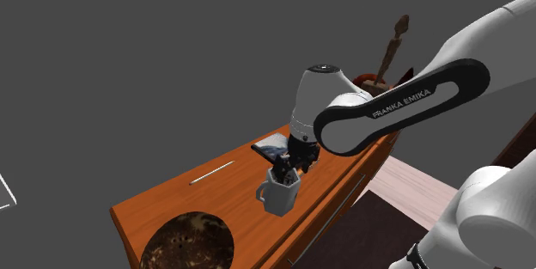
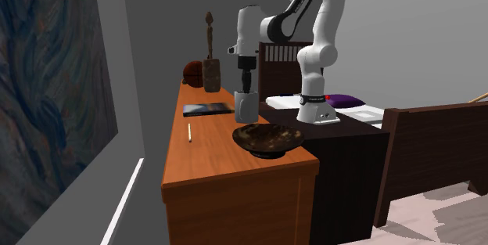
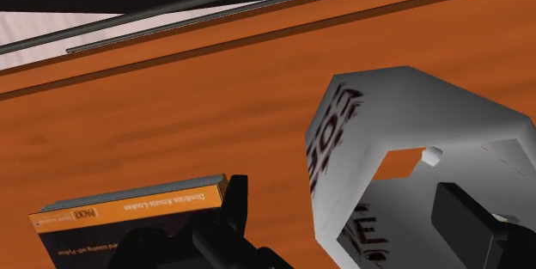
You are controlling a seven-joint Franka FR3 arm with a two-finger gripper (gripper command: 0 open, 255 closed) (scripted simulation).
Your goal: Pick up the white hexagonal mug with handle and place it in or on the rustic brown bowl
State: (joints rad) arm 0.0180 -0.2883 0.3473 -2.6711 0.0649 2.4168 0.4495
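**Figure: Grasp stage of the pick.** The gripper points tip-down into the white hexagonal mug. The mug stands upright on the orange-brown desk, directly beneath the gripper.

In the wrist view the jaws are spread and straddle one wall of the mug. One finger is inside the cup and the other is outside. A strip of desk shows between the outer finger and the wall, so nothing is judged to be clamped yet.

A book lies flat just beyond the outer finger. Closing carries that finger away from it.

The mottled dark brown bowl sits lower than the gripper, close beside the mug.

**Suggested technique:**
- Close squarely across a flat facet rather than a corner, with the fingers set deep on the wall.
- A one-wall pinch may let the mug pivot, and the handle adds weight to one side, so lift slowly and vertically.
- Raise the base above the bowl's rim before moving sideways.
- Centre the mug over the bowl and lower it until it rests there, then release.
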